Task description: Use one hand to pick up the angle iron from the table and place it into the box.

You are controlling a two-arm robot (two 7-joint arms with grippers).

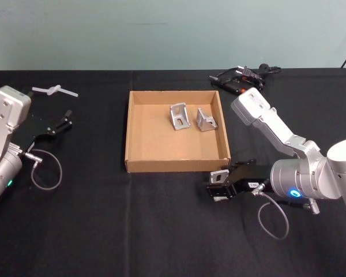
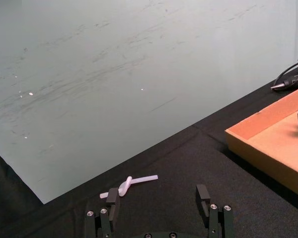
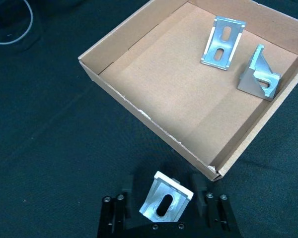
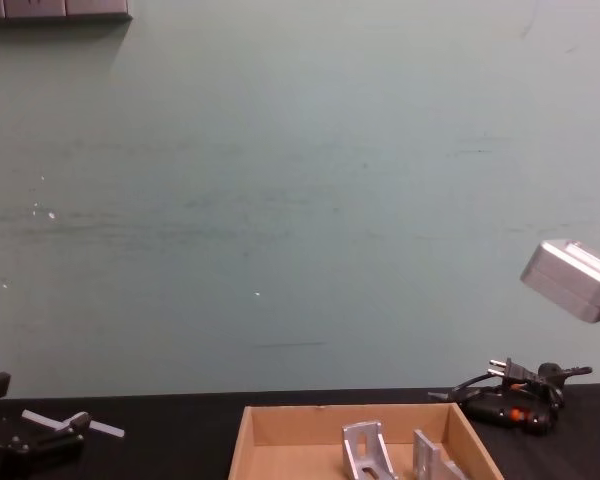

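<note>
The right claw [image 3: 164, 187] has the angle iron [image 3: 163, 204] between its open fingers, just outside the box [image 3: 135, 110].

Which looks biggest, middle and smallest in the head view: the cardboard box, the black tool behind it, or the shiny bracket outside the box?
1. The box.
2. The black tool.
3. The angle iron, at the right gripper.
The left gripper is parked, open, far left.
</note>
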